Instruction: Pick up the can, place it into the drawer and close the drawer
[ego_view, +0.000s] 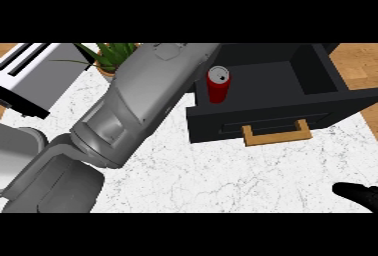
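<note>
red metal can (217, 86), glossy, silver top; matt black drawer (325, 75), pale wooden handle (276, 134); white marble counter (221, 175), smooth, grey-veined; brushed-metal toaster (33, 75); smooth grey plastic forearm (140, 100).

You're looking down into a kitchen. The desk (244, 175) has a white marble top with grey veins. A silver toaster (33, 75) sits at its upper left corner, and a potted plant (111, 55) stands just beside it. A black drawer (280, 100) with a wooden handle (277, 134) stands open, and wood flooring (362, 60) shows past it.
</note>
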